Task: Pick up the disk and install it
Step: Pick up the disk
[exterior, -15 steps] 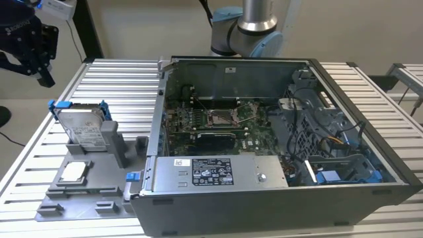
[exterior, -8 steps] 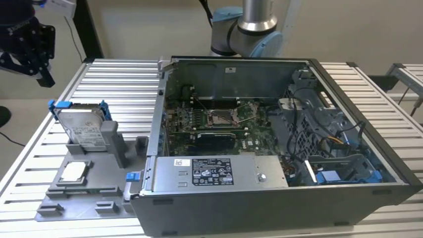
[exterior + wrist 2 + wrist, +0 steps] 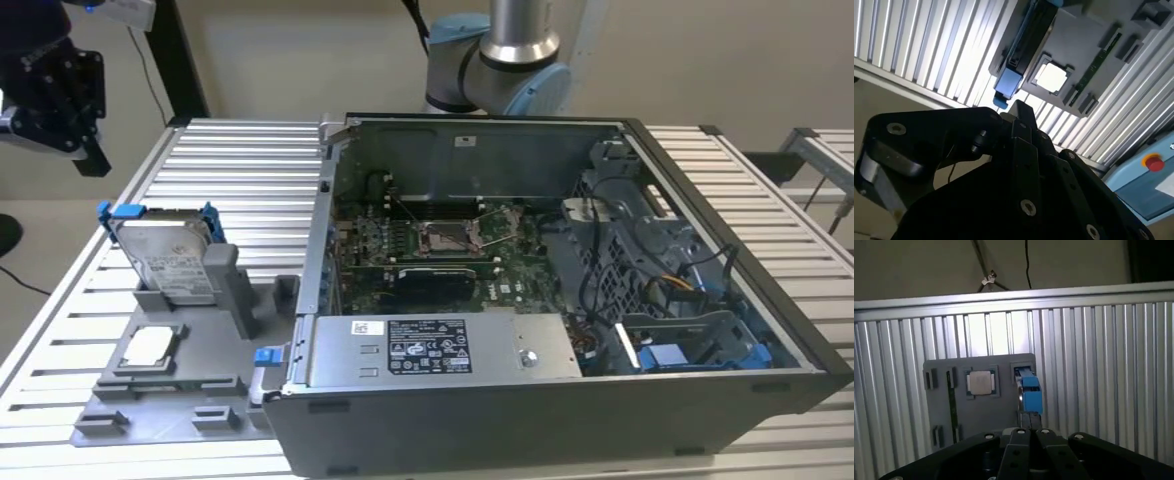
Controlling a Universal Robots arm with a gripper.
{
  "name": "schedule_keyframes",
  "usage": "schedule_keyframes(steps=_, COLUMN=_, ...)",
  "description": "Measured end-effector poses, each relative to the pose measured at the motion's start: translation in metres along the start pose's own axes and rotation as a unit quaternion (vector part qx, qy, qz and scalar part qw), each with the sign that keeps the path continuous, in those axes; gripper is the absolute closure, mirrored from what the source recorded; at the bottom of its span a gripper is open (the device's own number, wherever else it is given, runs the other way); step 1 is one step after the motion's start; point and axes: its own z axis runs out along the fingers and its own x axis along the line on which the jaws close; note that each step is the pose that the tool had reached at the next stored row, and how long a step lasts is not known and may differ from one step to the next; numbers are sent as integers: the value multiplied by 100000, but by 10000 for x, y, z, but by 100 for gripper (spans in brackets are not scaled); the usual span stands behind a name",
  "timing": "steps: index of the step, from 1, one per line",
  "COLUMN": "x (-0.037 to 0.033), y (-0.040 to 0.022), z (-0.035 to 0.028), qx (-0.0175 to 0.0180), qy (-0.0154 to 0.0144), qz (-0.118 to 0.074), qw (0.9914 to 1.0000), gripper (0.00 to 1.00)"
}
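The disk stands upright in a slot of the grey holder on the slatted table, at the exterior view's left. It is silver with a white label and a blue frame. My black gripper hangs high above and to the left of it, well apart, fingers together and holding nothing. In both wrist views the disk appears edge-on, its blue frame beyond the closed fingertips.
A small square silver chip lies in the holder beside the disk. The open computer case takes up the exterior view's middle and right, with a grey labelled box and a blue-trimmed bay inside.
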Motion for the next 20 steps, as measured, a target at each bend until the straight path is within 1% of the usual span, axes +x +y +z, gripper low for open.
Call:
schedule_keyframes(steps=2, x=0, y=0, z=2, qx=-35, qy=14, qz=-1780, qw=99984, gripper=100)
schedule_keyframes(steps=4, x=0, y=0, z=3, qx=-62, qy=22, qz=-3105, qw=99952, gripper=100)
schedule_keyframes(steps=7, x=0, y=0, z=4, qx=-91, qy=27, qz=-4032, qw=99919, gripper=100)
schedule_keyframes(steps=10, x=1, y=0, z=4, qx=-107, qy=29, qz=-4352, qw=99905, gripper=100)
schedule_keyframes(steps=20, x=0, y=0, z=4, qx=-107, qy=100, qz=-4356, qw=99905, gripper=100)
